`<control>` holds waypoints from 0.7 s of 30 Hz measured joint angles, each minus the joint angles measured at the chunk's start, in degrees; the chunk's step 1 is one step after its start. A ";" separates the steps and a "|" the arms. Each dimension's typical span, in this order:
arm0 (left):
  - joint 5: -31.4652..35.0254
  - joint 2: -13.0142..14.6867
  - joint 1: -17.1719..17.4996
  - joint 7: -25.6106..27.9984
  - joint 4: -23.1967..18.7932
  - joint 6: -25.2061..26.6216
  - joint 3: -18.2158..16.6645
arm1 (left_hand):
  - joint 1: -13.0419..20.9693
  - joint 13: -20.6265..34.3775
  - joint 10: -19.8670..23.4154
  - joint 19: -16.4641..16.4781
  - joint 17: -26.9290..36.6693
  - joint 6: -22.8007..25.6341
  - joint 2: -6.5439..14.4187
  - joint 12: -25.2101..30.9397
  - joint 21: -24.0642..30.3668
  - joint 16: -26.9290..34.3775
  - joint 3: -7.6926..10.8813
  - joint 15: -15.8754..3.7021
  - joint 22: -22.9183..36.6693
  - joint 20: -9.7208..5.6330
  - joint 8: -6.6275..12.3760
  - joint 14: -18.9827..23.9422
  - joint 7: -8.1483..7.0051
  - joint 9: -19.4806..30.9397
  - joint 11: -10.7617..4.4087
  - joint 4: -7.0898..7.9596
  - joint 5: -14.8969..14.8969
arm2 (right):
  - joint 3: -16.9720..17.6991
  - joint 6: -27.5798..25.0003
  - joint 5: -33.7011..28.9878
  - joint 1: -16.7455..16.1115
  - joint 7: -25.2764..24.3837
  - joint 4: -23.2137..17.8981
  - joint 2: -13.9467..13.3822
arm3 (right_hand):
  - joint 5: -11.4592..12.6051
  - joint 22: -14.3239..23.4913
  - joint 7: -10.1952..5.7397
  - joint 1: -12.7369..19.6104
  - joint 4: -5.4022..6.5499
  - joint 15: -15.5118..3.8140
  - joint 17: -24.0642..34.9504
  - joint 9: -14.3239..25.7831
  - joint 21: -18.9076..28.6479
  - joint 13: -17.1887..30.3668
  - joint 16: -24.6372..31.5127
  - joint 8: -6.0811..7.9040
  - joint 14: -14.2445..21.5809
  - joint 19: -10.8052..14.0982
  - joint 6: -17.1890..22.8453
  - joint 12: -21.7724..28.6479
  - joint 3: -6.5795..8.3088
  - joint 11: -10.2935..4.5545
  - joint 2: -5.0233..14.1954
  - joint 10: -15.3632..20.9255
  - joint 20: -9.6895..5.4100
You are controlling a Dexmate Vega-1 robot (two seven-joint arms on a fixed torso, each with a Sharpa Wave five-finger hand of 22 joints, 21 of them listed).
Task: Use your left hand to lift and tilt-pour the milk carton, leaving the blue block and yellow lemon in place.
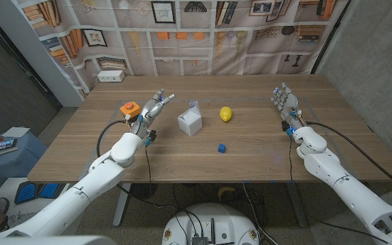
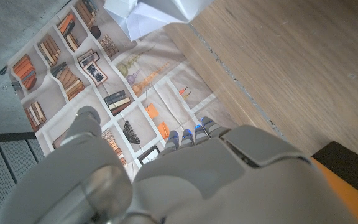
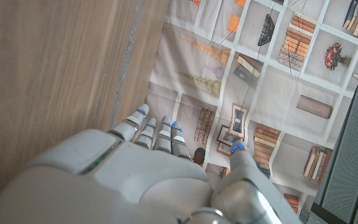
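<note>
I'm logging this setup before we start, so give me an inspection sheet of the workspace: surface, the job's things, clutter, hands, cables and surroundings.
Surface: wooden table, bare wood, no spill seen.
Job's things: white milk carton upright near the middle; yellow lemon beside it, apart; small blue block nearer the robot, alone.
Clutter: white box at the far left corner.
Hands: left hand holds nothing, fingers apart, short of the carton; an orange piece sits at its wrist. Right hand holds nothing, fingers apart, far from the three items.
Cables: black cables loop along both forearms.
Surroundings: bookshelf-print backdrop behind the table; blue bin on the floor at left.
</note>
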 measured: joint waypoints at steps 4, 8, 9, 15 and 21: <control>-0.81 -1.19 -0.87 -0.59 3.11 -2.25 -0.02 | -0.99 0.00 0.00 0.14 -0.16 0.63 0.99 0.00 0.00 0.00 0.02 -0.15 0.00 0.10 0.00 0.16 -0.01 0.00 -0.62 0.46 0.00 | -0.18 -0.43 0.00 0.39 0.29 -0.13 -0.07 | 0.00 0.00 0.30 -0.01 0.23 0.00 0.00 0.00 0.00 0.00 0.00 0.00 0.00 0.00 -0.30 0.00 -0.24 0.26 -0.01 -0.26 0.00; -1.58 -2.53 -1.78 -1.05 5.90 -4.18 -0.03 | -1.47 0.01 0.31 0.71 -0.16 1.43 1.48 0.00 0.00 0.00 0.25 -0.18 0.00 0.10 0.00 0.63 -0.01 0.01 -0.93 0.70 0.00 | -0.56 -0.81 -0.28 0.84 0.30 -0.27 -0.07 | 0.00 0.00 0.30 -0.98 0.23 0.00 0.00 0.00 0.00 0.00 0.00 0.00 0.00 0.00 -0.30 0.00 -0.24 0.26 -0.98 -0.26 0.00; -1.80 -2.53 -1.78 -1.13 5.90 -4.69 -0.03 | -1.90 0.01 0.31 0.86 -0.16 1.46 1.90 0.00 0.00 0.00 0.25 -0.40 0.00 -0.04 0.00 0.85 -0.03 0.01 -0.93 0.70 0.00 | -0.65 -0.81 -0.28 0.95 0.30 -0.31 -0.06 | 0.00 0.00 0.30 -0.98 0.23 0.00 0.00 0.00 0.00 0.00 0.00 0.00 0.00 0.00 -0.30 0.00 -0.24 0.26 -0.98 -0.25 0.00; -2.55 -5.24 -3.34 -1.13 10.00 -6.83 0.39 | -3.05 0.01 1.69 1.43 0.00 2.99 3.06 0.25 0.00 0.00 0.42 -0.73 0.00 0.00 0.00 1.78 -0.32 0.01 -1.41 1.34 0.44 | -1.02 -1.08 -1.47 1.10 -1.12 -1.20 0.15 | 0.00 0.00 0.30 -0.98 0.62 0.00 0.00 0.01 0.00 0.01 0.00 0.00 0.00 0.01 -0.30 0.00 -0.33 0.25 -0.98 -0.25 0.00; -3.13 -7.62 -4.38 -0.32 12.76 -8.77 0.71 | -4.44 0.01 2.48 2.90 -0.13 3.90 4.49 0.45 0.44 0.00 0.97 -0.89 0.00 0.08 0.00 2.58 -0.63 0.01 -1.62 1.89 0.44 | -1.13 -0.76 -2.26 0.36 -2.68 -2.26 0.52 | 0.00 0.00 0.30 -1.03 0.62 0.01 0.00 0.01 0.00 0.01 0.00 0.00 0.00 0.01 -0.30 0.00 -0.33 0.25 -0.93 -0.25 0.00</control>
